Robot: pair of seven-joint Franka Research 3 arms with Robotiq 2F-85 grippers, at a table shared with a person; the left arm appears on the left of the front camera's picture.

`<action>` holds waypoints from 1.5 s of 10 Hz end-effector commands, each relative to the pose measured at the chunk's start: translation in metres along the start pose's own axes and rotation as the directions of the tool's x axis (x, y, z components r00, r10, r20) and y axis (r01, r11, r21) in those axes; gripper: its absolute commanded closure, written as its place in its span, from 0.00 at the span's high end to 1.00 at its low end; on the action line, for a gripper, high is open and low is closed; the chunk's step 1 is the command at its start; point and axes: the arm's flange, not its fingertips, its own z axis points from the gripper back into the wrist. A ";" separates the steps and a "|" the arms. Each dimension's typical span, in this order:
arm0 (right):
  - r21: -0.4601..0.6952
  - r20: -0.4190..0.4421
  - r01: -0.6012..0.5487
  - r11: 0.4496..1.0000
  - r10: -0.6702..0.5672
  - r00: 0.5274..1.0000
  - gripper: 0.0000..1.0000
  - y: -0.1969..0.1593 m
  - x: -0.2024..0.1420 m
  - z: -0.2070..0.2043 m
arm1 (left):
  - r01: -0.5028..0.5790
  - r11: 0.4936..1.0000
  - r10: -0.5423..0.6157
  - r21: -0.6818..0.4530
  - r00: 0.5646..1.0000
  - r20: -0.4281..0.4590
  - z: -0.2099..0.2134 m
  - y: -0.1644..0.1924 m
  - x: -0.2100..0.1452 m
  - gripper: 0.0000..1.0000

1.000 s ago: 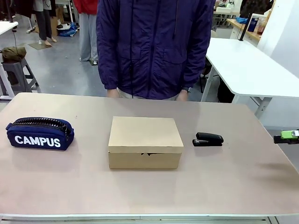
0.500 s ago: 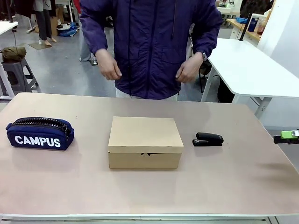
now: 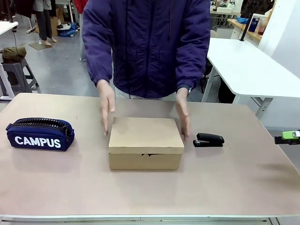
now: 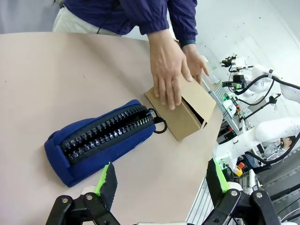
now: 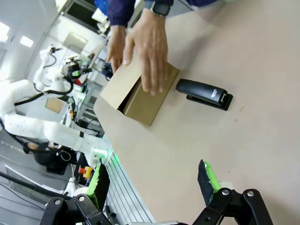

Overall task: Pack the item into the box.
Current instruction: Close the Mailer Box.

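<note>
Left end effector (image 4: 159, 180) hung released off to the side of the pouch (image 4: 101, 140); right end effector (image 5: 152, 183) likewise released over bare bench (image 3: 234, 183), both clear, likely leaving the person room. Box (image 3: 145, 143) sat mid-bench, lid down, a hand (image 3: 107, 108) at each side wall, probably to open it. Stapler (image 3: 209, 139) just beside. Knife could not be found.
</note>
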 end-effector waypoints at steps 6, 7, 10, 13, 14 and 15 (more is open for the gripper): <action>0.008 -0.006 -0.002 1.000 0.002 1.000 1.00 0.005 -0.003 -0.001 | 0.012 1.000 -0.012 0.008 1.000 -0.011 0.000 -0.004 -0.003 1.00; 0.008 -0.006 -0.002 1.000 0.002 1.000 1.00 0.005 -0.003 -0.001 | 0.012 1.000 -0.012 0.008 1.000 -0.011 0.000 -0.004 -0.003 1.00; 0.008 -0.006 -0.002 1.000 0.002 1.000 1.00 0.005 -0.003 -0.001 | 0.012 1.000 -0.012 0.008 1.000 -0.011 0.000 -0.004 -0.003 1.00; 0.008 -0.006 -0.002 1.000 0.002 1.000 1.00 0.005 -0.003 -0.001 | 0.012 1.000 -0.012 0.008 1.000 -0.011 0.000 -0.004 -0.003 1.00; 0.008 -0.006 -0.002 1.000 0.002 1.000 1.00 0.005 -0.003 -0.001 | 0.012 1.000 -0.012 0.008 1.000 -0.011 0.000 -0.004 -0.003 1.00; 0.008 -0.006 -0.002 1.000 0.002 1.000 1.00 0.005 -0.003 -0.001 | 0.012 1.000 -0.012 0.008 1.000 -0.011 0.000 -0.004 -0.003 1.00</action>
